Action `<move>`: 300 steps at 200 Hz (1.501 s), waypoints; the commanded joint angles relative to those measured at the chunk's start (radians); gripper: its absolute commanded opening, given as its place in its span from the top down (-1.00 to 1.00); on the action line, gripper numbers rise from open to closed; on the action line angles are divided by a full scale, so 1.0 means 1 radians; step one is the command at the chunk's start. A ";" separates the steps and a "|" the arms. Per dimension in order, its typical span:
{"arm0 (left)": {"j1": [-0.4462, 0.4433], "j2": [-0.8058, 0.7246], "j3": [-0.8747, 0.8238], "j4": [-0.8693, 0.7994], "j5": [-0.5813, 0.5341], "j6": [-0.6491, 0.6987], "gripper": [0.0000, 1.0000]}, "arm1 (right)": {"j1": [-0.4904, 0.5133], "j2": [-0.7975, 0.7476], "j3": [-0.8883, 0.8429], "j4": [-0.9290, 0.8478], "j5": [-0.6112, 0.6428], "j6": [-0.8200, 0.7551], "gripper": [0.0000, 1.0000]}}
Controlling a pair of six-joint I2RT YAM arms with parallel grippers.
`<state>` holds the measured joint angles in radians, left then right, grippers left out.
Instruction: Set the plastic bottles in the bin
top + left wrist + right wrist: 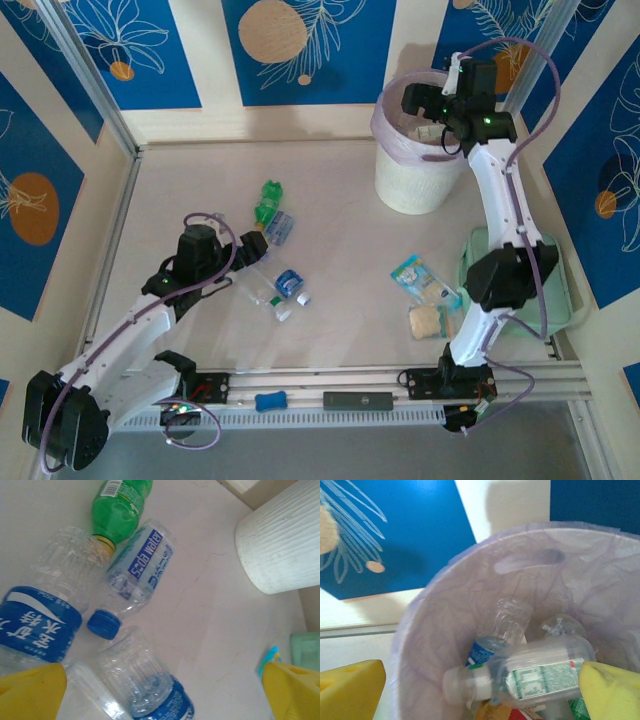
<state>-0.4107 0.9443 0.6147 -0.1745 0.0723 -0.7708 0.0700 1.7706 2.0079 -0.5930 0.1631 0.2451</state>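
Note:
Several plastic bottles lie left of centre on the table: a green bottle [268,195] [120,505], a clear "soda water" bottle [282,227] [141,567], and clear blue-labelled ones [288,283] [42,615]. My left gripper [255,250] [160,695] hangs open just above them, one clear bottle [142,677] lying between its yellow fingertips [30,692]. The white bin [420,165] [445,625] with a lilac liner stands at the back right. My right gripper [425,102] [480,692] is open over its mouth. A blurred white-capped bottle [530,677] is loose below it, over other bottles in the bin.
Blue-and-white snack packets [415,275] and a tan square piece [425,322] lie right of centre. A mint-green case [565,290] [305,650] sits under the right arm at the table's right edge. The bin's ribbed wall [280,540] rises beyond the bottle cluster.

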 commanded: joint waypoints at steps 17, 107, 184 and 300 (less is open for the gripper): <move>0.003 -0.008 0.076 -0.097 -0.103 0.115 -1.00 | 0.067 -0.207 -0.222 0.150 -0.008 0.001 -0.98; 0.093 0.032 0.115 -0.221 -0.255 0.335 -1.00 | 0.306 -0.524 -0.839 0.369 -0.013 0.170 -0.98; 0.140 0.264 0.127 -0.142 -0.050 0.390 -1.00 | 0.431 -0.497 -0.972 0.442 0.004 0.266 -0.98; 0.166 0.560 0.211 -0.095 -0.005 0.410 -0.70 | 0.452 -0.497 -0.968 0.403 0.019 0.240 -0.98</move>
<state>-0.2596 1.4666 0.7876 -0.2951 0.0463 -0.3756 0.5163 1.2999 1.0210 -0.1795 0.1585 0.4980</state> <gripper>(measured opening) 0.868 0.991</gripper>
